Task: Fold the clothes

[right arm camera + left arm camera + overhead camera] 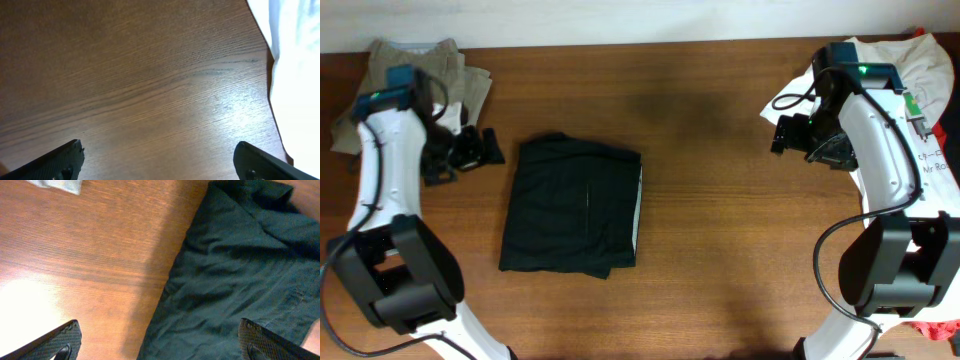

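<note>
Writing: the T-shirt (pixel 932 75) at the far right corner of the table (pixel 720 120) carries dark print. Near the frame edge it seems to read "Mr Ro", then the frame cuts it off. The smaller print above is too small to read. No labels legible on the other garments.

Black shorts (pixel 572 205): folded into a rough rectangle, flat on the table, left of centre. A pale strip shows along the right edge.

Beige shorts (pixel 420 70): bunched at the far left corner.

Left gripper (pixel 470 150): just beside the top left corner of the black shorts, jaws spread wide, holding nothing. In the left wrist view one finger (pixel 270 342) hangs over the black cloth, the other over bare wood.

Right gripper (pixel 792 130): jaws also wide apart and empty, above bare wood, just beside the T-shirt and well apart from the black shorts.
</note>
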Controlling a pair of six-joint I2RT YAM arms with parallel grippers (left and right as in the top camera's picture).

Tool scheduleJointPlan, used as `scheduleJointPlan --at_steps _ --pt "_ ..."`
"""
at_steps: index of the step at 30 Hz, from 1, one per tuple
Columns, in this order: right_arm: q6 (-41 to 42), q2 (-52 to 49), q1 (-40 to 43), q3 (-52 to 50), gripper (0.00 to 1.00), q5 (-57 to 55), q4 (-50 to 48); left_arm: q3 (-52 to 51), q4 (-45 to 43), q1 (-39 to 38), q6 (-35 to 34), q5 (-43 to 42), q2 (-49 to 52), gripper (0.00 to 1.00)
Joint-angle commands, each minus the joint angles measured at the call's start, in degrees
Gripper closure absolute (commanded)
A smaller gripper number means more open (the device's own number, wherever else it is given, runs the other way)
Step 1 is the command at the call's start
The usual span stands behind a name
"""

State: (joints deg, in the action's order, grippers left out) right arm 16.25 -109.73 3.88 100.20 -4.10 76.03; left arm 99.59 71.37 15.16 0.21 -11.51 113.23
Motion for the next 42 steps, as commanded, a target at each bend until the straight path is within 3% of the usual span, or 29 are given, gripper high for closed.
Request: scheduleJointPlan --at_steps 1,6,16,29,30,31,32,33,34,39,40,42 --pt "0.07 0.61 -0.09 -0.04 0.01 -1.09 0.04 -5.4 -1.2 4.37 8.59 -16.17 -0.59 0.01" --pt "0.07 0.61 -0.09 -0.04 0.01 -1.09 0.04 -13.84 -6.91 4.72 8.44 -16.02 -0.09 0.01" --pt "0.07 0.61 -0.09 -0.04 0.01 -1.09 0.04 -14.16 -9.42 4.72 8.09 -16.17 8.55 0.01" --pt "0.07 0.61 -0.09 -0.04 0.01 -1.09 0.04 -16.26 -10.1 -2.05 8.68 -16.76 8.72 0.01" --pt "0.07 0.61 -0.09 -0.04 0.01 -1.09 0.04 -16.26 -10.12 -2.03 8.68 -16.76 8.72 0.05" --pt "0.07 0.61 -0.09 -0.04 0.01 -1.09 0.04 -16.26 -10.29 -2.05 8.66 -16.76 8.72 0.35" --pt "0.07 0.61 -0.09 -0.04 0.01 -1.09 0.04 -16.26 -10.49 -2.05 8.02 -16.79 8.72 0.52" --pt "0.07 0.61 -0.09 -0.04 0.02 -1.09 0.04 -16.26 -10.8 -2.05 6.12 -16.83 8.72 0.54" --pt "0.07 0.61 -0.09 -0.04 0.01 -1.09 0.04 -16.26 -10.95 -2.05 5.27 -17.22 8.72 0.43" --pt "0.07 0.61 -0.09 -0.04 0.01 -1.09 0.04 -16.26 -10.97 -3.3 5.27 -17.49 8.72 0.42" --pt "0.07 0.61 -0.09 -0.04 0.01 -1.09 0.04 -16.26 -11.15 -3.91 5.27 -17.46 8.72 0.5" --pt "0.07 0.61 -0.09 -0.04 0.02 -1.09 0.04 -16.26 -12.26 -5.97 5.22 -17.46 8.72 0.82"
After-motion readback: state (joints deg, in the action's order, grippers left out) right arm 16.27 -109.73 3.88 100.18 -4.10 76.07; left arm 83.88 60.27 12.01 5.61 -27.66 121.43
